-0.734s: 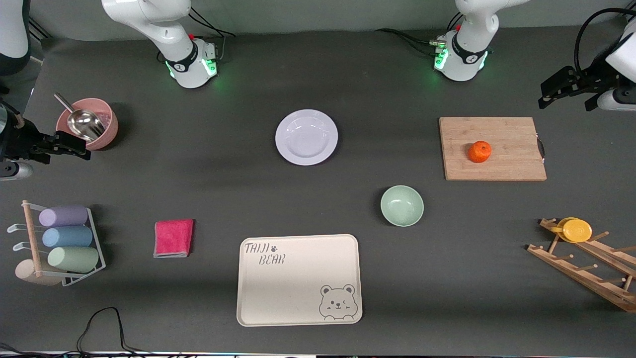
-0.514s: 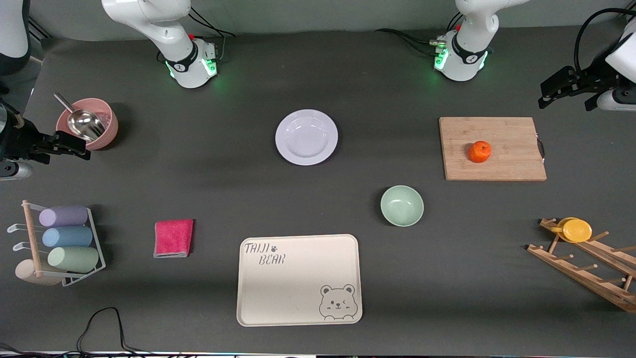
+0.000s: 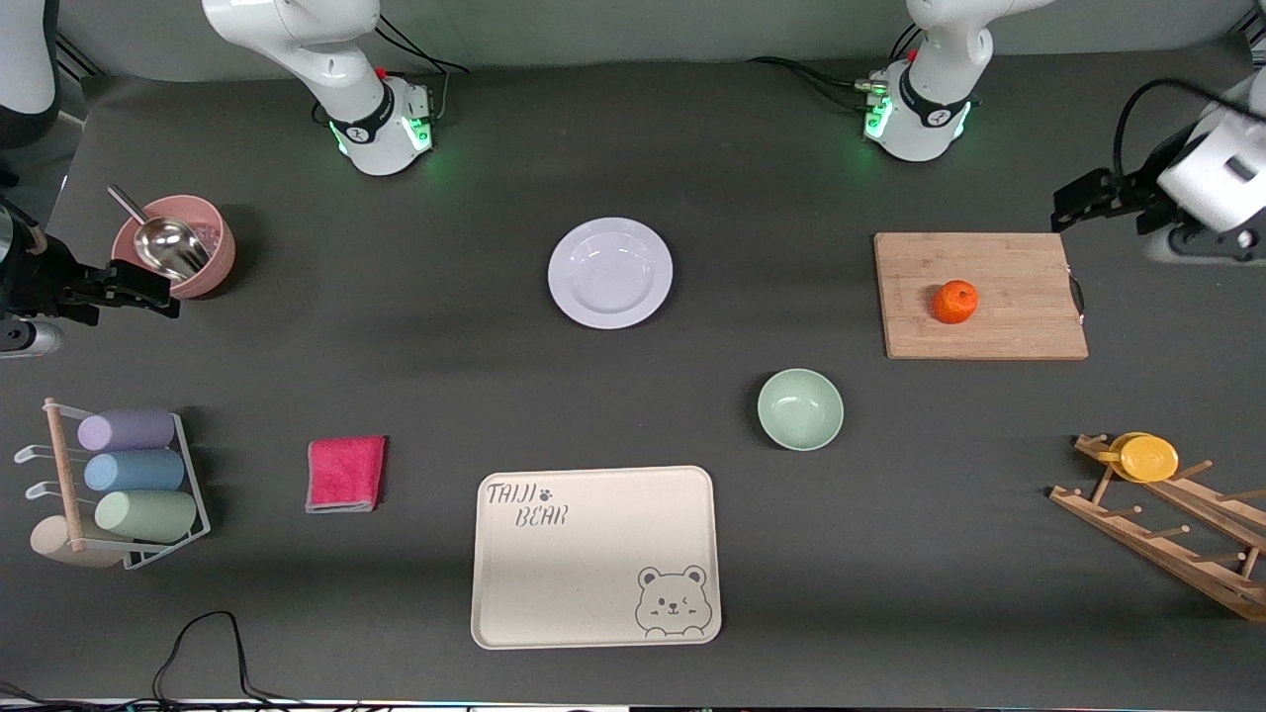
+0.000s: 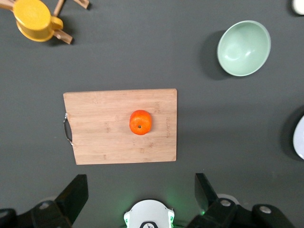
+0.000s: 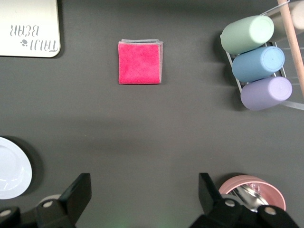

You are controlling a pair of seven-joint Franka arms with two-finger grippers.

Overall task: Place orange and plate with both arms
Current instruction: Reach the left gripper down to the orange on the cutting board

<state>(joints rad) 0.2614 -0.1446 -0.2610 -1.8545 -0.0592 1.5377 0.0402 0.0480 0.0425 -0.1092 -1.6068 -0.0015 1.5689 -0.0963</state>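
The orange (image 3: 954, 302) sits on a wooden cutting board (image 3: 1029, 326) toward the left arm's end of the table. It also shows in the left wrist view (image 4: 140, 122), with the board (image 4: 99, 128) under it. The lavender-white plate (image 3: 610, 273) lies on the table between the two bases; its edge shows in both wrist views (image 4: 300, 137) (image 5: 12, 168). My left gripper (image 3: 1070, 203) (image 4: 140, 192) is open and empty, in the air by the board's corner. My right gripper (image 3: 163, 295) (image 5: 142, 192) is open and empty beside a pink bowl.
A mint-green bowl (image 3: 800, 408) and a cream bear-printed tray (image 3: 596, 557) lie nearer the front camera. A pink bowl with a metal scoop (image 3: 176, 244), a red cloth (image 3: 345, 473) and a cup rack (image 3: 129, 485) are toward the right arm's end. A wooden rack with a yellow cup (image 3: 1147, 458) stands past the board.
My left gripper has turned and moved toward the cutting board. The right arm has hardly moved. The orange and plate have not moved.
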